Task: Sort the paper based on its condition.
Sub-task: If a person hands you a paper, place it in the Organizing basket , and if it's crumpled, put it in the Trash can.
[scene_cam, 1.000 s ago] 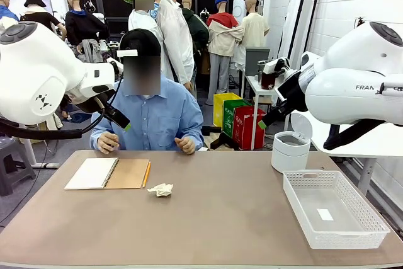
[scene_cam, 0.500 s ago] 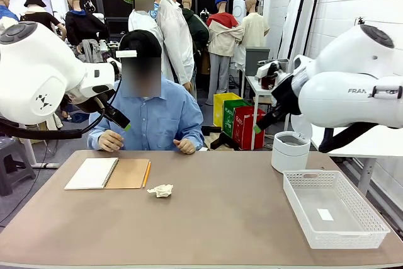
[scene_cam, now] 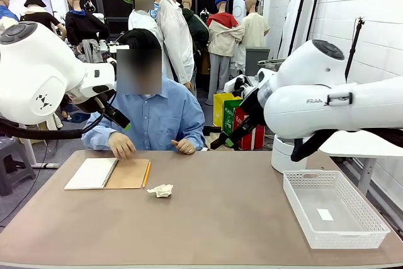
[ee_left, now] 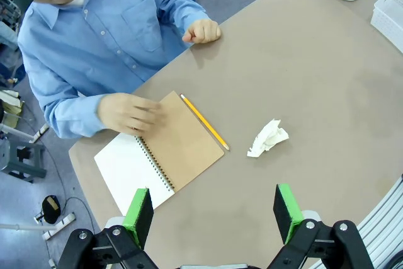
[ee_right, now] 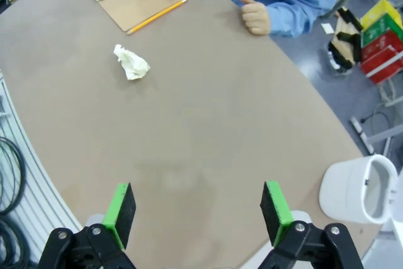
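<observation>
Front view: crumpled white paper wad (scene_cam: 161, 189) on brown table (scene_cam: 220, 225), left of centre, just right of open spiral-bound notebook (scene_cam: 108, 173). Left wrist view: left gripper (ee_left: 212, 205) released, empty; wad centre-right. Right wrist view: right gripper (ee_right: 198, 198) spread wide, empty; wad upper left.

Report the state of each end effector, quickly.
Left end effector: open, holding nothing.
Right end effector: open, holding nothing.
</observation>
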Available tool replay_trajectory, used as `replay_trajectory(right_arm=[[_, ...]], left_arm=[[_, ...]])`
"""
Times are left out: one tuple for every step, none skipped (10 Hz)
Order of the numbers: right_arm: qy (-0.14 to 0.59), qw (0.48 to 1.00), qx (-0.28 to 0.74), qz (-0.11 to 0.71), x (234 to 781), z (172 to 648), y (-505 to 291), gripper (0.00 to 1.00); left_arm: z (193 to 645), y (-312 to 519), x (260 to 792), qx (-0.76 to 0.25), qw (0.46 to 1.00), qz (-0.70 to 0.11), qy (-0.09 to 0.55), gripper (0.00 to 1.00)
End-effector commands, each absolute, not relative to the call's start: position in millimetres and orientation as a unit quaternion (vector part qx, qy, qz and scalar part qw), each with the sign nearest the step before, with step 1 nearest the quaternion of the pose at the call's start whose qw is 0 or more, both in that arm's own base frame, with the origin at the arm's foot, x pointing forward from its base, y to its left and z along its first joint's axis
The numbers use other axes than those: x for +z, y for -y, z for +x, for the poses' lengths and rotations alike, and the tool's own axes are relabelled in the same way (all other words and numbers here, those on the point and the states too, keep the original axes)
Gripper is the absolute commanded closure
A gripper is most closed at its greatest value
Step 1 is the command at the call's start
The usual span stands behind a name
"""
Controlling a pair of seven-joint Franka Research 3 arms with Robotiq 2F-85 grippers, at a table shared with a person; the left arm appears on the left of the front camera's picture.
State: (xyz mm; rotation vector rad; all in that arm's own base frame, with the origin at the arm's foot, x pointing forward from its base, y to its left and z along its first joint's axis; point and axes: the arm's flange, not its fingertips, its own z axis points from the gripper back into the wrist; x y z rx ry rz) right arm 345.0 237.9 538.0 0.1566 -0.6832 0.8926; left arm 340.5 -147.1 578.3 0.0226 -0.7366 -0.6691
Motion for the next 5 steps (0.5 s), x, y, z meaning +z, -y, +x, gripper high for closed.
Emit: replay_trajectory(right_arm=[[0.326, 0.838, 0.429, 0.087, 525, 360, -251, 0.0], [0.321, 0.839, 0.431, 0.086, 521, 363, -253, 0.0], [0.317, 0.84, 0.431, 0.085, 521, 363, -253, 0.0], [0.315, 0.838, 0.437, 0.081, 528, 360, -246, 0.0], [0.315, 0.846, 0.425, 0.074, 517, 359, -251, 0.0]], left_arm=[[341, 147, 578, -0.322, 0.878, 0.012, 0.353, 0.0], [341, 147, 578, -0.322, 0.878, 0.012, 0.353, 0.0], [341, 147, 578, -0.322, 0.878, 0.012, 0.353, 0.0], [341, 147, 578, -0.322, 0.878, 0.012, 0.353, 0.0], [341, 147, 578, -0.322, 0.878, 0.012, 0.353, 0.0]])
